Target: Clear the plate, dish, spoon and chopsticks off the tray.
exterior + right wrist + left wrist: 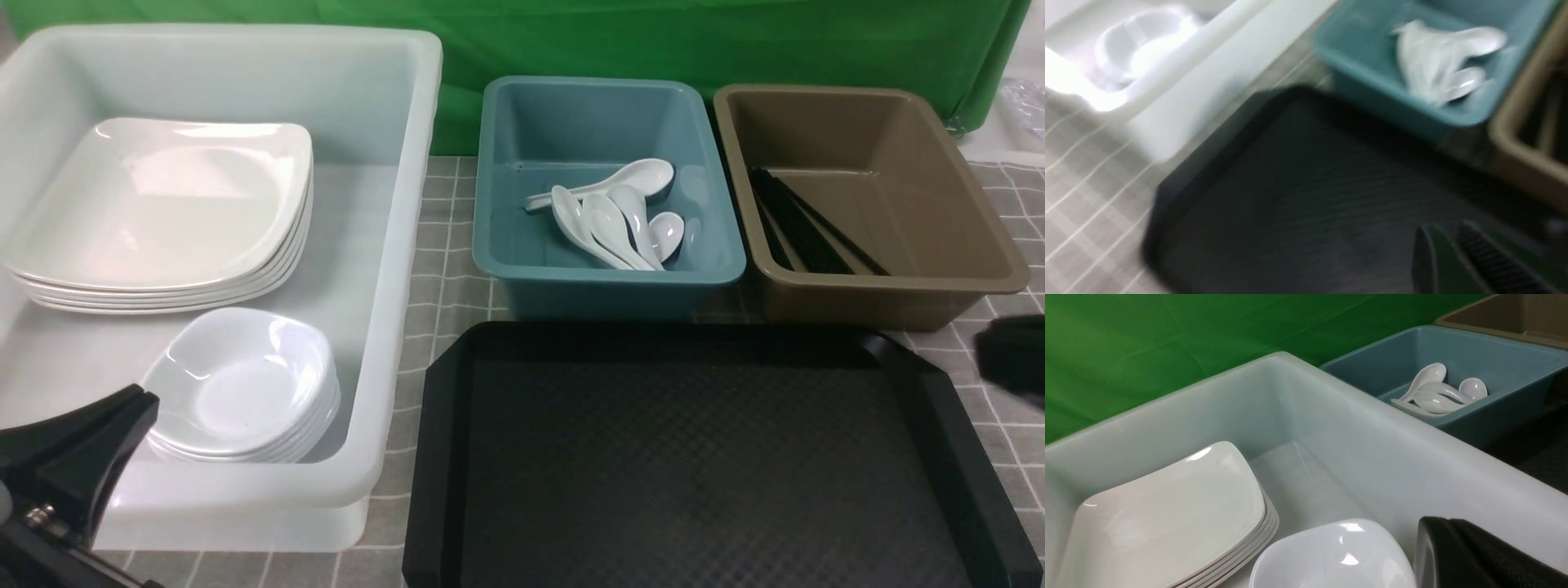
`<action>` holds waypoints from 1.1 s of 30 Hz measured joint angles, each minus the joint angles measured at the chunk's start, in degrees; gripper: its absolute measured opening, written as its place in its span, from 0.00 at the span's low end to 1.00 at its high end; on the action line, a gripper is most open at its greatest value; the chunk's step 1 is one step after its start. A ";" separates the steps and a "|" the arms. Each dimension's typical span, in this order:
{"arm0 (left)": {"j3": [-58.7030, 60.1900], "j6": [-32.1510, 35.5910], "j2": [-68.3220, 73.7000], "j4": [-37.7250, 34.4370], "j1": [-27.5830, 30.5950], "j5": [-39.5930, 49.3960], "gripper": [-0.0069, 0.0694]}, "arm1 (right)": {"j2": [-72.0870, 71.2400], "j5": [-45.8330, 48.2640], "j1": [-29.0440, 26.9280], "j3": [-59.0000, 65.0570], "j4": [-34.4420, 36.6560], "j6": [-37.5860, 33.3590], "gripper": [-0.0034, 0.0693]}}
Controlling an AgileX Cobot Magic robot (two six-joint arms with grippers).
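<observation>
The black tray [702, 457] lies at the front with nothing on its floor, which also shows in the right wrist view [1306, 188]. The plate [163, 196] tops a stack of white square plates inside the white tub, and the dish [245, 384] tops a stack of small bowls beside it. Several white spoons [612, 212] lie in the teal tub. Black chopsticks [804, 224] rest in the brown tub. My left gripper [139, 404] is shut and empty at the white tub's near side, next to the bowls [1331, 555]. My right gripper [1012, 351] is blurred at the tray's right edge, fingers nearly together, holding nothing.
A big white tub [400, 245] stands at the left, a teal tub [506, 163] behind the tray's middle and a brown tub [963, 204] at the back right. A grey checked cloth [445, 269] covers the table; a green backdrop [653, 41] hangs behind.
</observation>
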 joint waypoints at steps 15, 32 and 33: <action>0.24 0.00 0.00 0.05 0.00 0.12 0.10 | -32.23 -24.87 -29.53 41.04 3.55 -7.31 0.07; 0.29 0.00 0.18 0.05 0.00 0.38 0.10 | -40.05 -21.31 -30.94 49.22 4.87 -7.29 0.11; 0.29 0.00 0.18 0.05 0.00 0.38 0.10 | -40.05 -21.31 -30.94 49.22 4.92 -7.19 0.11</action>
